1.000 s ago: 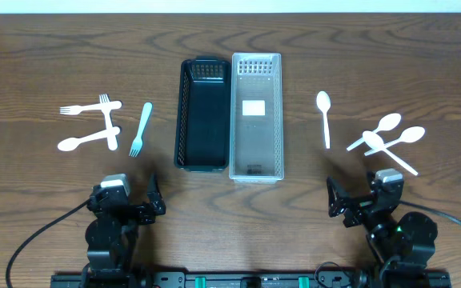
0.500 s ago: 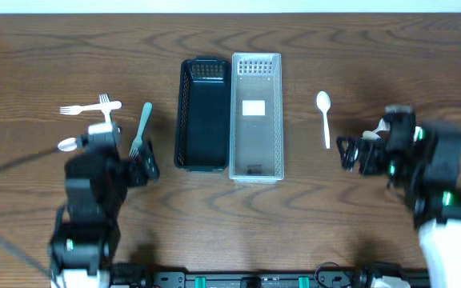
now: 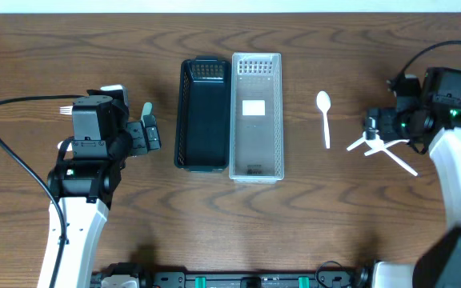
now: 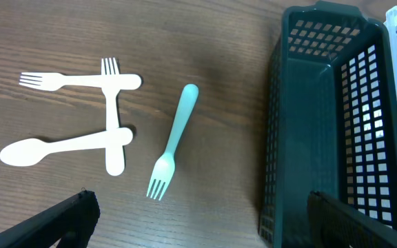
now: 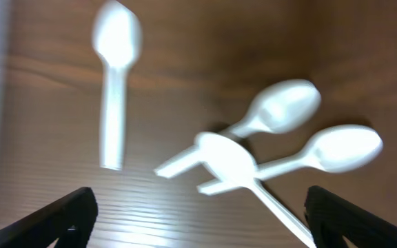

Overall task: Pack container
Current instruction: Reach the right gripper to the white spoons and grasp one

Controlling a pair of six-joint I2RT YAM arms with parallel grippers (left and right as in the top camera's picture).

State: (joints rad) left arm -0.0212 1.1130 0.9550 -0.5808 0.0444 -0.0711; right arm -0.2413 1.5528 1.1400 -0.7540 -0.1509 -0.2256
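Wood tabletop point(image 4: 60, 27), teal fork point(image 4: 174, 141) ahead of wide-spread left claw point(image 4: 202, 204)

Counter point(image 3: 310, 232): dark brown wood, strong wavy grain, smooth with a low sheen.
Dark basket point(image 4: 276, 124): moulded plastic, lattice walls, slight gloss on the rim.
Clear basket point(image 3: 279, 120): translucent plastic, perforated walls, faintly frosted.
Teal fork point(image 4: 174, 141): plastic, smooth, matt.
White forks point(image 4: 81, 81): plastic, smooth.
White spoons point(image 5: 281, 110): plastic, smooth, glossy bowls.
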